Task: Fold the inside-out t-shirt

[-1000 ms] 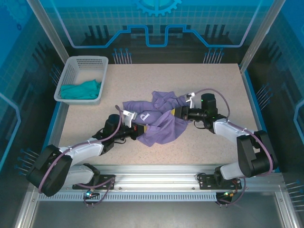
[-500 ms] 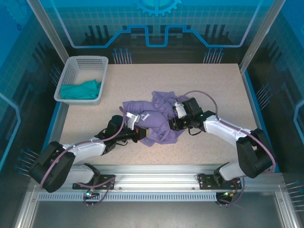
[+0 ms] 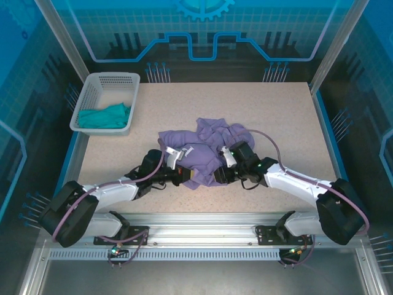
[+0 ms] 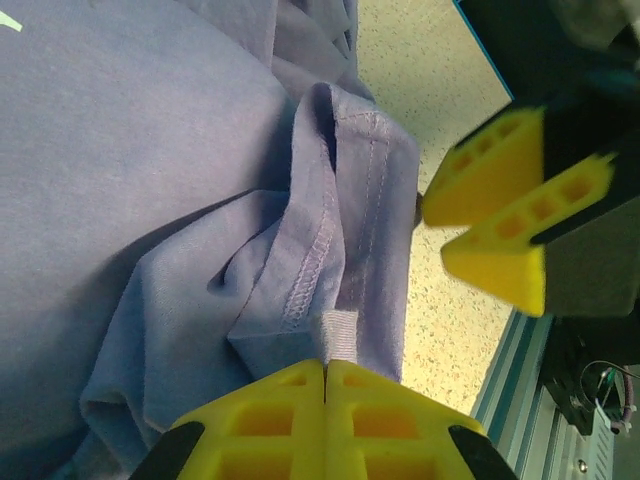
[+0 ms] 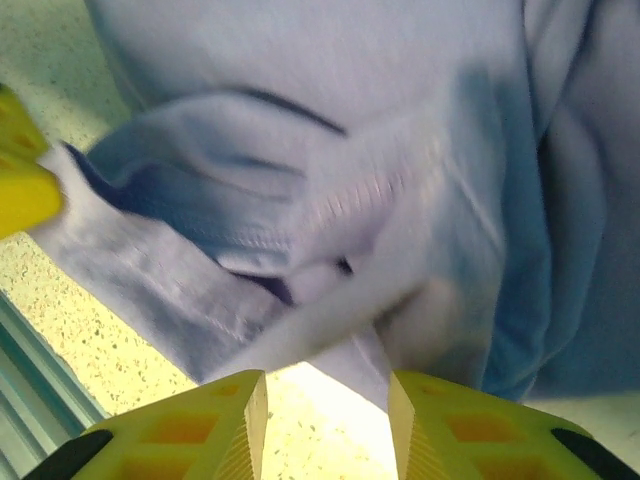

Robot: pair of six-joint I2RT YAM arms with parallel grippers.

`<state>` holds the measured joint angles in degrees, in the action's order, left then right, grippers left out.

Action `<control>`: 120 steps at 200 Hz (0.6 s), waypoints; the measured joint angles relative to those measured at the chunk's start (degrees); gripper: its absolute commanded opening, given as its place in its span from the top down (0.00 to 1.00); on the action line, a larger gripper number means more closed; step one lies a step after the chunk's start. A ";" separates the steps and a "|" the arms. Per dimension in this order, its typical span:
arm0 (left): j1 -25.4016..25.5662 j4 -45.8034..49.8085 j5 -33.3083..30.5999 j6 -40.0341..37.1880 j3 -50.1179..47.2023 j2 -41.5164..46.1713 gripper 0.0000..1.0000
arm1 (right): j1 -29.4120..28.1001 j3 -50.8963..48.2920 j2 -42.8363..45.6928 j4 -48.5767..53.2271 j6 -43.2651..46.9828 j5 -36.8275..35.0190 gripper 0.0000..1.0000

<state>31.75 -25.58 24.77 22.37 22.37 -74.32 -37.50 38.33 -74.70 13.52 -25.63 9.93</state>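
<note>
T-shirt: the inside-out t-shirt [image 3: 206, 144] is lying crumpled near the middle of the table [image 3: 276, 110], with its near edge sitting between the two grippers.
Left gripper: the left gripper [image 4: 326, 368] is pinching that near edge, its yellow fingers pressing together just below a stitched hem [image 4: 315, 260] and a small white tab [image 4: 338, 335] (perhaps the label, hard to tell).
Right gripper: the right gripper [image 5: 328, 385] is hovering just beside the left one, its jaws standing apart, with cloth lying just beyond the fingertips.
Basket: the white basket [image 3: 98, 83] is sitting at the far left corner, well apart from the shirt, and holding a teal-green garment [image 3: 104, 115].
</note>
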 measured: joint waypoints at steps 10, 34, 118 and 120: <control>0.04 0.00 -0.07 0.02 0.00 -0.04 1.00 | 0.00 -1.20 -0.44 -1.77 -2.05 0.83 0.61; 0.15 0.02 -0.09 0.00 0.00 -0.46 1.00 | 0.00 -1.75 -2.29 -6.64 -5.86 2.21 0.61; 0.26 4.17 -6.56 0.02 -0.09 1.90 0.89 | 2.38 -3.72 -2.40 -13.16 -6.38 5.22 1.00; 0.26 4.63 -7.10 0.00 -0.11 2.38 0.87 | 2.56 -3.89 -2.16 -13.31 -6.08 5.57 1.00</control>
<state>32.01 -20.95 17.67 22.37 22.26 -71.94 -34.94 34.44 -76.86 0.21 -31.70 15.51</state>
